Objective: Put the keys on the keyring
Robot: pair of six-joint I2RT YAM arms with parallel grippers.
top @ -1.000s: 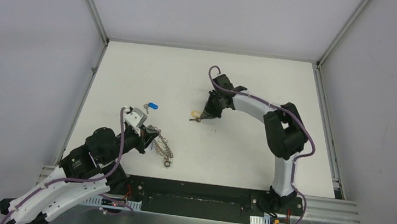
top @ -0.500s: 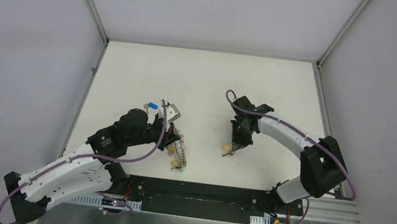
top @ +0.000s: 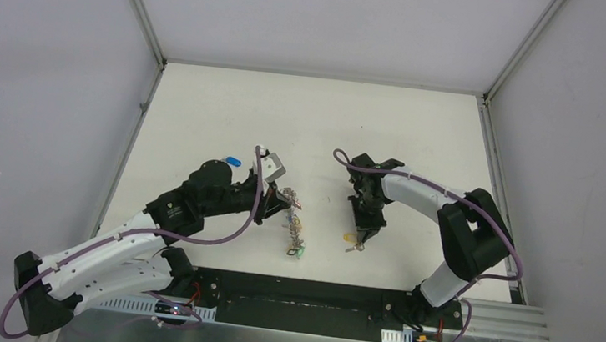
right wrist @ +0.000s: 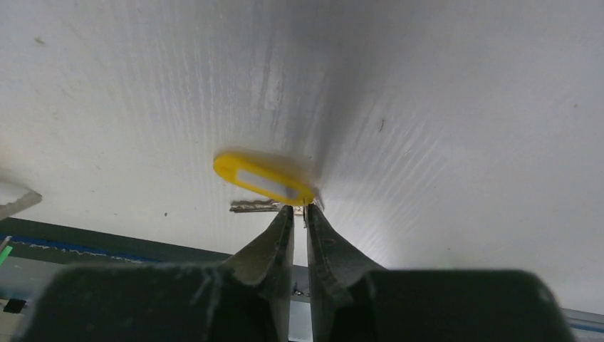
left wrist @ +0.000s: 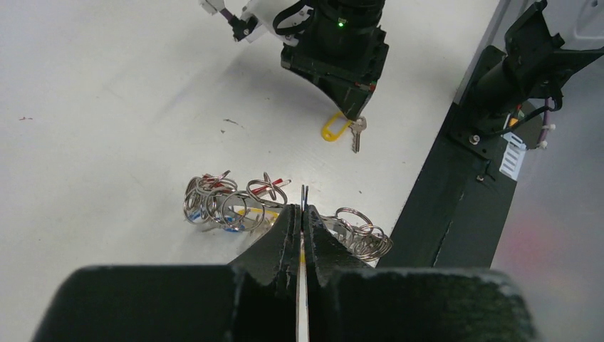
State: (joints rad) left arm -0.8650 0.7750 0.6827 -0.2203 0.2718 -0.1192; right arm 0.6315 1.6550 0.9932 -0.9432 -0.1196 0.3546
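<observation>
My left gripper (top: 287,200) (left wrist: 303,209) is shut on one thin ring of the keyring (top: 295,237) (left wrist: 221,206). The rest is a bunch of silvery rings with red, blue and yellow bits, hanging in the air above the white table. To its right, my right gripper (top: 360,237) (right wrist: 299,210) points down at the table, its jaws a narrow slit apart. The key with the yellow tag (top: 349,242) (right wrist: 263,178) (left wrist: 335,130) lies right at those tips, its tag blurred. A blue-tagged key (top: 234,162) lies behind my left arm.
A black rail (top: 296,292) (left wrist: 456,178) runs along the near table edge, close to the keyring and the yellow-tagged key. Grey walls with metal posts (top: 143,13) enclose the white table (top: 305,113) on three sides.
Both grippers moved rightwards over the table. The left carried the keyring rightwards. The right brought the yellow-tagged key down near the front edge and its jaws have parted slightly.
</observation>
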